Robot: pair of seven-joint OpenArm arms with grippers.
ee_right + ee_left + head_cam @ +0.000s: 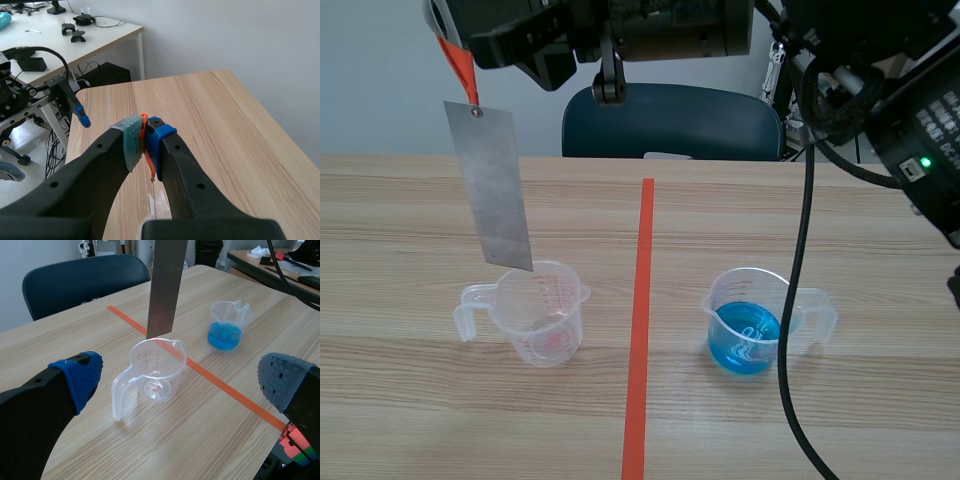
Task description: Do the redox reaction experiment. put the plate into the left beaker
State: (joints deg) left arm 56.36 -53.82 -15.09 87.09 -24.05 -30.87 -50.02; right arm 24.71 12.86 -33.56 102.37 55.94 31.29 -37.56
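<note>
Scene view showed the plate (495, 185) hanging in the air from an orange tab (463, 70), which the right tool (145, 137) pinched; in the right wrist view it stood closed on that tab, with the plate's thin edge dropping away beneath it. That arm came in from the right and lay across the top of the scene, so the tool sat high above the left half of the worktop (400, 230). The plate hung nearly upright, slightly tilted, its lower edge at about the rim of the left beaker (542, 315), over the far side of the mouth. The left wrist view put that edge just above the rim; no part of the plate showed inside. The left beaker stood upright and clear, no liquid visible in it, left of the tape line (640, 320); the right beaker (750, 325), holding blue liquid, stood well apart beyond the line. The left tool (182, 382) was spread wide and held nothing, the left beaker ahead of it

By my reading, pick-up and carry were done and the plate was roughly lined up. Left to do: lowering it through the mouth until it rested inside, then letting go of the tab
</note>
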